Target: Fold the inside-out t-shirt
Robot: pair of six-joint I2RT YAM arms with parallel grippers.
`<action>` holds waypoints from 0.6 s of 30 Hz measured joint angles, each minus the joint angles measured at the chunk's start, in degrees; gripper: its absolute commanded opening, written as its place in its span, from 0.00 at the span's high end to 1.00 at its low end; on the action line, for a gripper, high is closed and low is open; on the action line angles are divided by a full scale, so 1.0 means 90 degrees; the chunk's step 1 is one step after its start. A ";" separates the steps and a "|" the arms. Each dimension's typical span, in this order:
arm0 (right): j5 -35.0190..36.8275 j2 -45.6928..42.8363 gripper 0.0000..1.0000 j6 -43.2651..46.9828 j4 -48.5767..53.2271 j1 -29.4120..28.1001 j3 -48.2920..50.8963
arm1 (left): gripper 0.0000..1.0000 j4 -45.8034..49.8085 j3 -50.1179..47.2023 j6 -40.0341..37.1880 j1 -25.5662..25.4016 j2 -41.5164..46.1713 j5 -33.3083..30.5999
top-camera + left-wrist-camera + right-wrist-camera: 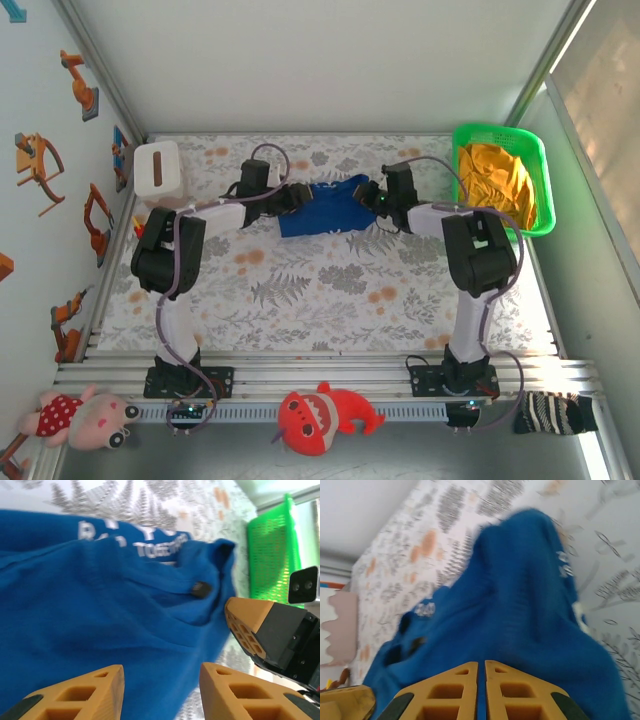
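Note:
The inside-out t-shirt [325, 208] is royal blue and lies bunched at the far middle of the floral table, between both grippers. My left gripper [300, 195] is at its left edge. In the left wrist view that gripper [162, 672] stands open, its orange fingers apart just above the blue cloth [100, 605], which bears white lettering. My right gripper [378, 200] is at the shirt's right edge. In the right wrist view it [481, 664] is shut, with a thin fold of the t-shirt [520, 610] pinched between the pads. One of the right gripper's fingers [247, 625] shows in the left wrist view.
A green basket [543, 190] holding an orange-yellow garment [497, 175] stands at the far right. A white tissue box [157, 168] sits at the far left. A red plush shark [320, 415] and a pink doll [85, 415] lie in front of the arm bases.

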State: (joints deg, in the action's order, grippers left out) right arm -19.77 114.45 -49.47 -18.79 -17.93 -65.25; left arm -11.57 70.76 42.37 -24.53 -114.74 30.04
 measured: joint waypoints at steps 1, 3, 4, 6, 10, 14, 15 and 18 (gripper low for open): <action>0.0017 0.0107 0.89 -0.0039 -0.0017 0.0002 0.0010 | 0.58 0.0012 0.0000 -0.0005 0.0032 -0.0068 -0.0032; 0.0053 0.0294 0.89 -0.0168 -0.0070 0.0012 0.0029 | 0.58 0.0056 0.0024 -0.0032 0.0107 -0.0180 -0.0087; 0.0070 0.0340 0.89 -0.0211 -0.0107 0.0012 0.0041 | 0.58 0.0083 0.0070 -0.0063 0.0146 -0.0238 -0.0119; 0.0124 0.0362 0.89 -0.0345 -0.0226 0.0012 0.0087 | 0.58 0.0126 0.0231 -0.0134 0.0221 -0.0393 -0.0206; 0.0153 0.0362 0.88 -0.0466 -0.0357 0.0012 0.0092 | 0.56 0.0238 0.0544 -0.0253 0.0372 -0.0622 -0.0296; 0.0126 0.0277 0.80 -0.0471 -0.0277 0.0012 0.0092 | 0.47 0.0313 0.0697 -0.0352 0.0527 -0.0549 -0.0386; 0.0121 0.0175 0.77 -0.0425 -0.0194 0.0012 0.0097 | 0.46 0.0396 0.0685 -0.0372 0.0556 -0.0454 -0.0410; 0.0107 -0.0335 0.68 -0.0260 0.0104 0.0012 0.0114 | 0.42 0.0646 0.0464 -0.0406 0.0619 0.0073 -0.0517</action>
State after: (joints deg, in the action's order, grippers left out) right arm -18.81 111.44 -51.81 -17.85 -17.82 -64.23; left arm -5.76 74.94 38.72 -18.96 -114.08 25.39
